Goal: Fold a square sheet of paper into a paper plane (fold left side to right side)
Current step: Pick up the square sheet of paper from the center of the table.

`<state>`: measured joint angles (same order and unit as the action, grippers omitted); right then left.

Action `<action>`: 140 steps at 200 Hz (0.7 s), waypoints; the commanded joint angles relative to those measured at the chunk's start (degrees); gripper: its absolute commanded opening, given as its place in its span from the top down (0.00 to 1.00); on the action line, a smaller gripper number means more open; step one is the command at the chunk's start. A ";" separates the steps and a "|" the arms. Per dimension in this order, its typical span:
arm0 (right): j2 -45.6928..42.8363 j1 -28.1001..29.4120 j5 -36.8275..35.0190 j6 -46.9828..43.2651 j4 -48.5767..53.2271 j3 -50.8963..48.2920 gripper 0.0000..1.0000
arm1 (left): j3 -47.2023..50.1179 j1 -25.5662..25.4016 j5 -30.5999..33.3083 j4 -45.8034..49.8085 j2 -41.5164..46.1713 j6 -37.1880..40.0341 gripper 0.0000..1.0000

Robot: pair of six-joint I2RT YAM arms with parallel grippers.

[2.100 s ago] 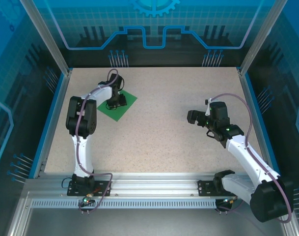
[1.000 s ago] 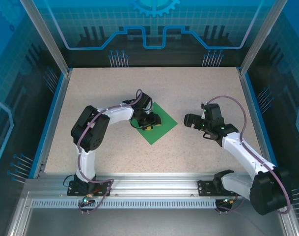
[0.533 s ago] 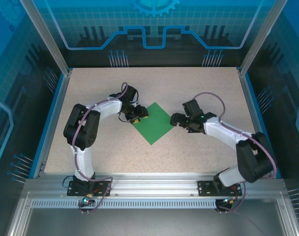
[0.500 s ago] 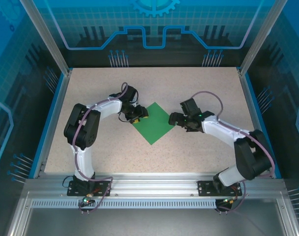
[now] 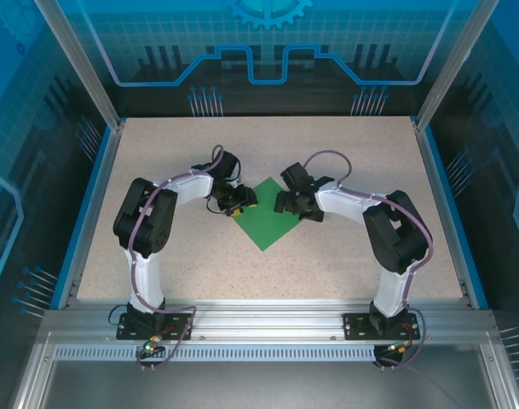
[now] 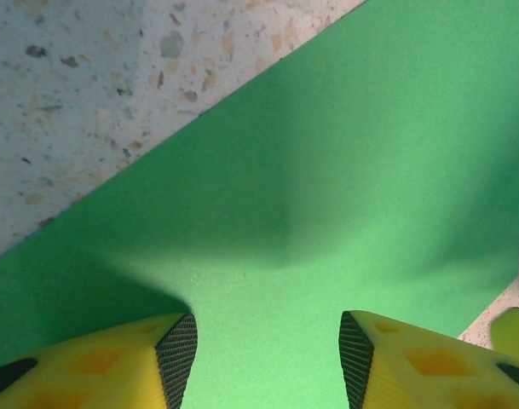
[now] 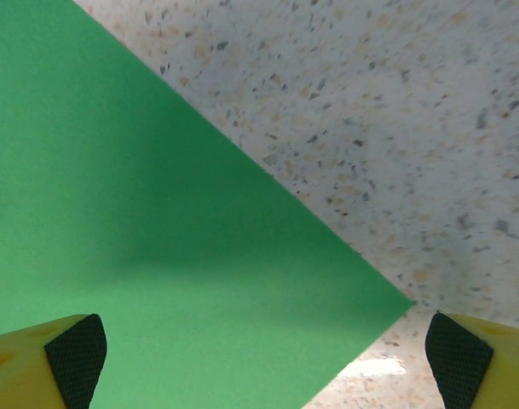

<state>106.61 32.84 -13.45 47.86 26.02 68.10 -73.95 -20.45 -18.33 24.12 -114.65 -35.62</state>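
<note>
The square sheet of paper (image 5: 266,223) is lying flat and unfolded near the middle of the table (image 5: 361,153), turned as a diamond with corners pointing to 12, 3, 6 and 9 o'clock. Being square, it is showing no long axis. Its diagonals are running 12–6 and 9–3.

The left gripper (image 5: 240,202) is sitting over the sheet's 10 o'clock edge, by the 9 o'clock corner, so the paper is lying toward 4 o'clock from it. The right gripper (image 5: 286,203) is hovering over the 2 o'clock edge, with the paper toward 8 o'clock. Both are about equally near. For a left-to-right fold, the right one looks to be the arm doing the lifting.

In the left wrist view the jaws are standing about half apart, with green between the pads (image 6: 181,354). I cannot tell whether they are pressing on the paper, and nothing is pinched. In the right wrist view the jaws are standing fully wide, holding nothing, pads (image 7: 76,349) out at the frame corners, and one sheet corner is pointing between them.
</note>
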 commanded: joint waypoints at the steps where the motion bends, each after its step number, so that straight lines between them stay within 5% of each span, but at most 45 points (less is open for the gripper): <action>1: 2.29 1.49 0.95 1.04 2.08 2.21 0.00 | 3.13 -1.17 0.57 1.28 -2.04 0.29 0.47; 77: 6.12 3.01 8.92 -3.01 -0.03 5.62 0.07 | 3.17 -1.94 -1.55 -0.62 -2.08 -0.76 0.47; 140: 4.01 2.85 11.16 -8.75 -1.15 5.95 0.40 | 3.38 -1.86 -2.76 -2.48 0.97 -0.43 0.47</action>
<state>111.04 35.00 -5.10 42.46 25.65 72.77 -72.73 -21.61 -20.34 20.01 -114.43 -36.05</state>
